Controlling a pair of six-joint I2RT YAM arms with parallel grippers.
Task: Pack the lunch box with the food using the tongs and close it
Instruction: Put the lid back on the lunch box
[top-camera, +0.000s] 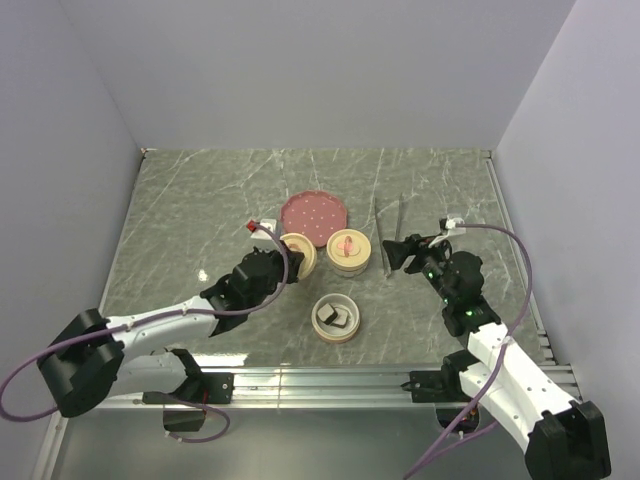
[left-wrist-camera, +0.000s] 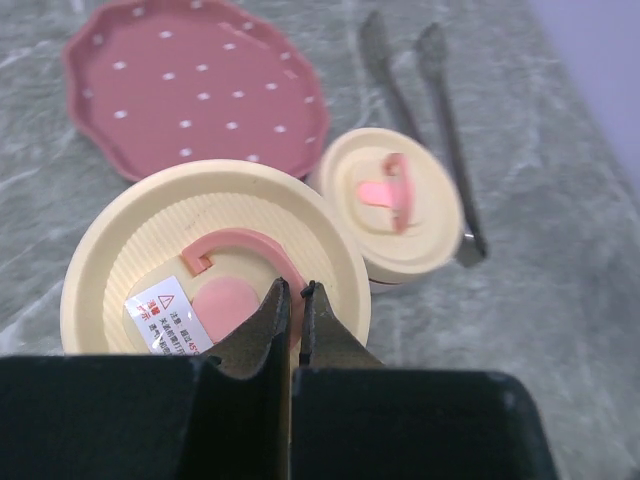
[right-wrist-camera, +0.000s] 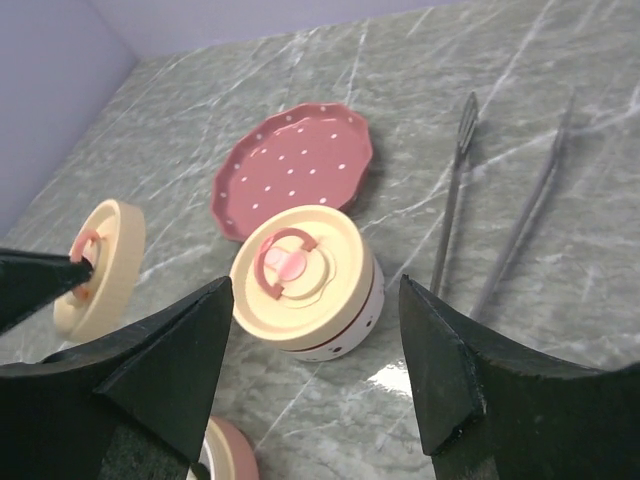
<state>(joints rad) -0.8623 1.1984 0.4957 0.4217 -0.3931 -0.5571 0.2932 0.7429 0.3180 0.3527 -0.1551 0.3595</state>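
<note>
My left gripper is shut on the pink ring handle of a round cream lid and holds that lid tilted on edge left of centre. The open lunch box stands near the front with dark food blocks inside. The silvery tongs lie on the table right of the plate, also visible in the left wrist view. My right gripper stands open just right of a second, lidded box, holding nothing, with the tongs beyond it.
A pink dotted plate with nothing on it sits behind the boxes. The lidded cream box stands between the held lid and the tongs. Grey walls close in on the left, right and back. A metal rail runs along the near edge.
</note>
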